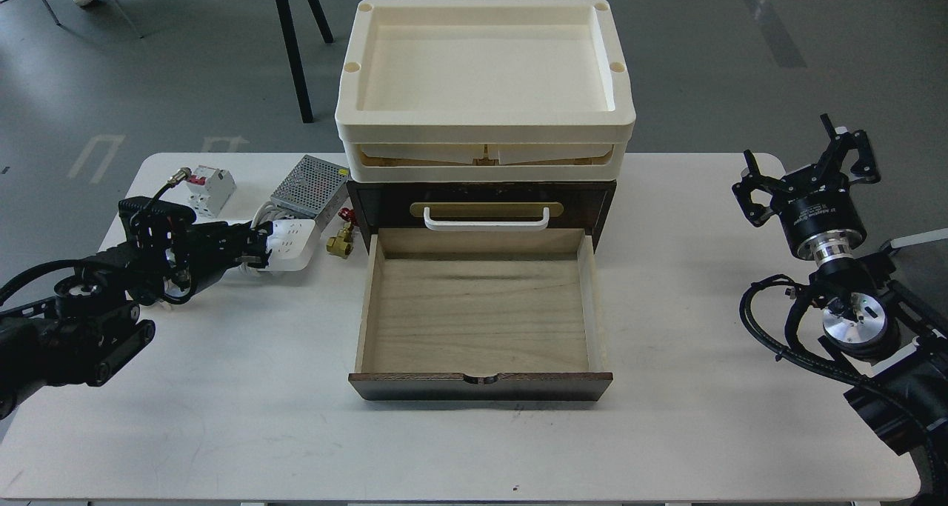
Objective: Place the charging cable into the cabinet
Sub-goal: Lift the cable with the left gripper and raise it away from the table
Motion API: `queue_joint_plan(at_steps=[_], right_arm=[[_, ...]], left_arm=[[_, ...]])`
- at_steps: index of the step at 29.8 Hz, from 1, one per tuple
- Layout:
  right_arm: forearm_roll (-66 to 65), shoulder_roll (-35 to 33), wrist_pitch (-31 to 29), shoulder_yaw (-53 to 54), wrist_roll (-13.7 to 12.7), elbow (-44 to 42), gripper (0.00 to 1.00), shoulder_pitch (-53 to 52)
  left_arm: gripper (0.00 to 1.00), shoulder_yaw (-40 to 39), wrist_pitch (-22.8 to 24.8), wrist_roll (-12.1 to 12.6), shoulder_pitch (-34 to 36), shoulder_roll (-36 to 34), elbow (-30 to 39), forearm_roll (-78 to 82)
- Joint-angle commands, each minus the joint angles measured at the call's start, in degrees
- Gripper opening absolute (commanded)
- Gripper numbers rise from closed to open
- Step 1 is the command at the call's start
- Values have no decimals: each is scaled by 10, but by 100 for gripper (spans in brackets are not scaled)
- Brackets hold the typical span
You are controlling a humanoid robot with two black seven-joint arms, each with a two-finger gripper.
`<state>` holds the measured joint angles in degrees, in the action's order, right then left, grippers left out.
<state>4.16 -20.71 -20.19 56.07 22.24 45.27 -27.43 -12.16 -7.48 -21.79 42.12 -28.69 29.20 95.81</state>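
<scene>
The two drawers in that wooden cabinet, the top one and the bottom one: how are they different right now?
The bottom drawer is pulled fully out, its pale wood floor bare; the top drawer is pushed in. The top drawer has a white bar handle on a tan plate; the bottom drawer has only a small notch in its front edge. Both have dark-brown fronts and belong to the same cabinet.

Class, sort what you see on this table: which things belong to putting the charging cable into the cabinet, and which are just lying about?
Belongs to the job:
charging cable
cabinet
open drawer
left gripper

Just lying about:
circuit breaker
metal power-supply box
brass fitting
</scene>
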Motion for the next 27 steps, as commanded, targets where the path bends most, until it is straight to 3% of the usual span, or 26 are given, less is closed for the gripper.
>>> queue_joint_plan(at_steps=[1, 5, 11, 14, 18, 22, 27], right_arm=[[0, 0, 1, 0, 0, 0, 100, 0], [0, 0, 0, 1, 0, 0, 100, 0], [0, 1, 1, 1, 0, 0, 100, -1], [0, 0, 1, 1, 2, 1, 100, -1], [0, 1, 1, 1, 3, 0, 100, -1], [0, 1, 1, 1, 4, 1, 100, -2], [0, 1, 1, 1, 5, 1, 100, -2]], left_arm=[[2, -1, 1, -15, 11, -54, 61, -34], [1, -1, 26, -15, 36, -137, 149, -54], [1, 0, 46, -23, 102, -232, 171, -53], [1, 1, 47, -29, 153, -274, 185, -51], [1, 2, 64, -29, 238, -331, 261, -48], [1, 1, 71, -48, 341, -344, 362, -48], [1, -1, 72, -47, 386, -342, 473, -48]])
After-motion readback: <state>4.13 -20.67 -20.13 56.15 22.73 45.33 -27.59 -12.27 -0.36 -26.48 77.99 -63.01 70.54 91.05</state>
